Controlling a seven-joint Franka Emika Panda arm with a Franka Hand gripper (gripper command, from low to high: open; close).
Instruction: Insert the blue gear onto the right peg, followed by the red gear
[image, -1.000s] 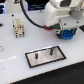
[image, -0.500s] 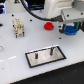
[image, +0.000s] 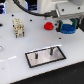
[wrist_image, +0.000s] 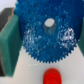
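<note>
Gripper (image: 68, 26) closed on the blue gear (image: 67, 28), jaws pressed against opposite sides of its toothed rim; gear carried above the white table (image: 12, 62), toward the exterior view's right. In the wrist view, blue gear (wrist_image: 47, 32) filled most of the picture, pale centre hole showing, green finger pads (wrist_image: 10, 42) flanking the rim on both sides. Red gear (image: 48, 25) sat on the table just beside the held blue gear, on its side toward the exterior view's left; seen in the wrist view as a red shape (wrist_image: 52, 76) past the blue gear's rim. Grey black-bordered base plate (image: 34, 58) lay nearer the camera, well apart from the gripper, with two dark pegs upright on it; right peg (image: 51, 50) bare. Small beige block fixture (image: 18, 28) stood far off toward the exterior view's left
</note>
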